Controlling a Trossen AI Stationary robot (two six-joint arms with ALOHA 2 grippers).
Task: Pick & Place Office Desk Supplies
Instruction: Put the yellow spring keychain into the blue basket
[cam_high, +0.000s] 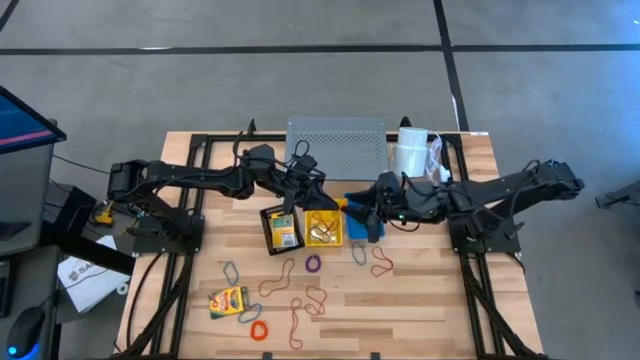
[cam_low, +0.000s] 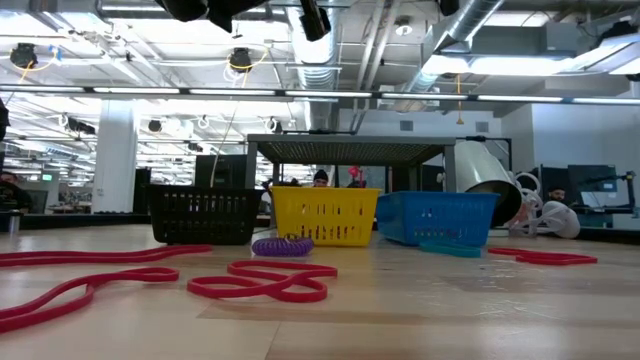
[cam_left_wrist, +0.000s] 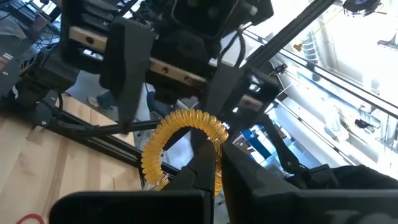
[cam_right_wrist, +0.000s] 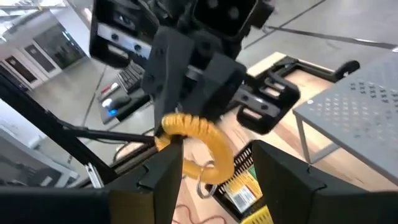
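Both claws meet above the yellow basket (cam_high: 322, 228), mid-bench. Left claw (cam_left_wrist: 214, 163) is clamped shut on a yellow coiled band (cam_left_wrist: 186, 134), held in the air. Right claw (cam_right_wrist: 217, 163) faces it, fingers spread wide, with the coil's far end sitting between them; can't tell if they touch it.

Black basket (cam_high: 279, 230) sits touching the yellow basket on its left, with a crayon box (cam_high: 284, 229) inside. Blue basket (cam_high: 360, 222) is just right of the yellow one, under the right claw.

Second crayon box (cam_high: 228, 300) lies on the bench (cam_high: 420, 300) well in front-left of the yellow basket. Purple band (cam_high: 313, 265) is just in front of the yellow basket; red, grey and orange loops are scattered further forward.

Grey perforated riser (cam_high: 336, 143) stands behind the yellow basket, white roll (cam_high: 410, 152) to its right.
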